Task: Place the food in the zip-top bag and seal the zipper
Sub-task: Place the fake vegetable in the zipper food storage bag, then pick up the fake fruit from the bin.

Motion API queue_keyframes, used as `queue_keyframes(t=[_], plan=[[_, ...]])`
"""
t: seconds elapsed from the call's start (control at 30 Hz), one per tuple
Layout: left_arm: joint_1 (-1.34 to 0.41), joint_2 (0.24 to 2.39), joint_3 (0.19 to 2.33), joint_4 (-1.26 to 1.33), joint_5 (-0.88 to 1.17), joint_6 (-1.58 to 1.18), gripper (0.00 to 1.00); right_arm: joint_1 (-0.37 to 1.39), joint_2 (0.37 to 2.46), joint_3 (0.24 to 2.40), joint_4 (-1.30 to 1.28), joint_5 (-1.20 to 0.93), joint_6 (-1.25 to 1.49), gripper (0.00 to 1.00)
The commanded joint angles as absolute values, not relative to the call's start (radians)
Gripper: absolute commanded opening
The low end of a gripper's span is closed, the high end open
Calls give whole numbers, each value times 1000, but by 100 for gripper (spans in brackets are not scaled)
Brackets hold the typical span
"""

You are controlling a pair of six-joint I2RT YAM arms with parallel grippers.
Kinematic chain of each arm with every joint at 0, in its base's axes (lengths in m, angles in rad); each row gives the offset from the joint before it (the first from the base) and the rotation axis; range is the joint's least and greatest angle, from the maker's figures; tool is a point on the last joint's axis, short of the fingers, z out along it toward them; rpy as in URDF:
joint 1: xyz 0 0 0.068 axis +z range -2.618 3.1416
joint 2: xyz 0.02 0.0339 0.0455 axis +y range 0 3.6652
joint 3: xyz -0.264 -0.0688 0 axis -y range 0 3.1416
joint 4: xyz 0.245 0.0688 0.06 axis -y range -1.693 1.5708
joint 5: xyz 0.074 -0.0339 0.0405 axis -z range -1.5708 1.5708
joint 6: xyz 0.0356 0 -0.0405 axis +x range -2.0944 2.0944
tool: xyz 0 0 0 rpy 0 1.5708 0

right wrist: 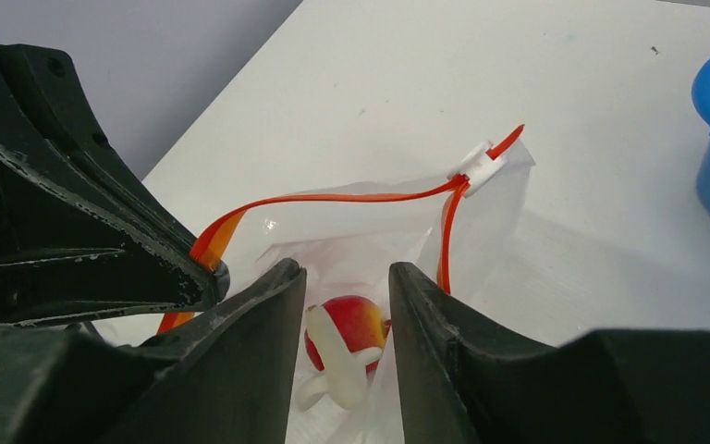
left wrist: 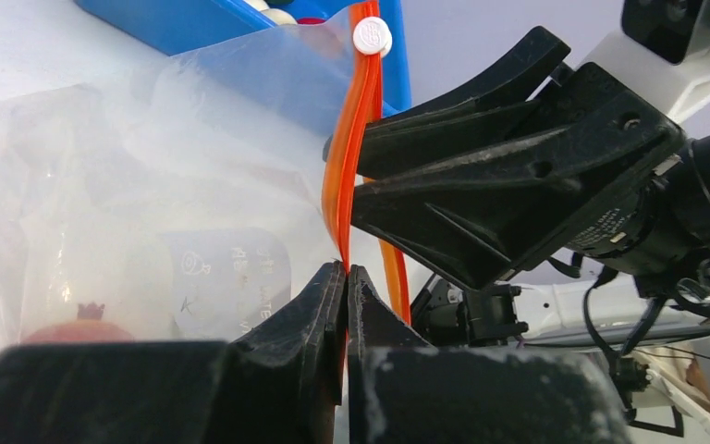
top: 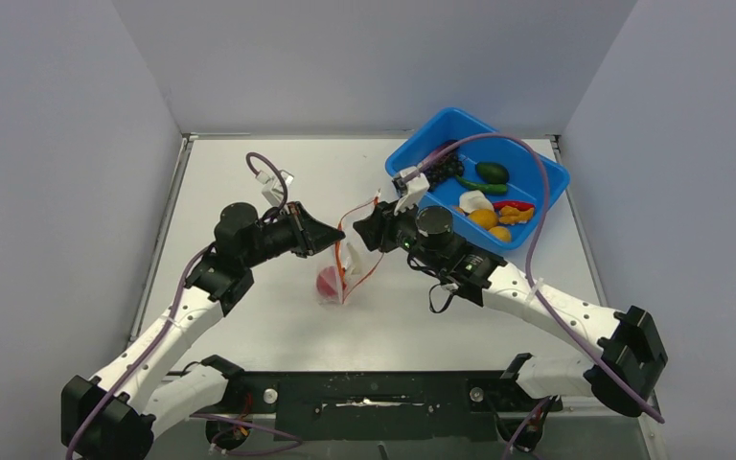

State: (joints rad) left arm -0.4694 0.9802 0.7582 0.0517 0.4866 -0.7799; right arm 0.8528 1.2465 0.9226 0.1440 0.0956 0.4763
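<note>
Left claw [left wrist: 346, 270]: pinched shut on the zipper [left wrist: 349, 148].
Right claw [right wrist: 344, 277]: parted narrowly — above the bag [right wrist: 361, 217] mouth.
Bag contents: red ball [right wrist: 359, 322], white piece [right wrist: 331, 363], below right claw.
Tub [top: 422, 144]: beside right claw, other pieces [top: 484, 218] inside.

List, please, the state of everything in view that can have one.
zip-top bag: mouth open, red ball inside.
zipper: unsealed, slider at one end.
left end effector: shut on the zipper.
right end effector: open, at the bag's mouth.
blue tub: holds other food.
</note>
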Motion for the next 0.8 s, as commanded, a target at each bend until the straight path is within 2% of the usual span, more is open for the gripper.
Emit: queue_keyframes(t=[0.0, 0.13, 0.3, 0.77], plan=[[-463, 991, 798, 79, 474, -689, 0, 862, 1205, 989, 66, 115, 461, 42], [-463, 1009, 796, 37, 430, -584, 0, 861, 1158, 1039, -45, 98, 442, 52], [-463, 1029, 815, -22, 404, -480, 0, 855, 1120, 1166, -268, 146, 396, 58], [-464, 961, 743, -64, 465, -306, 0, 604, 1173, 1261, -431, 295, 244, 60]])
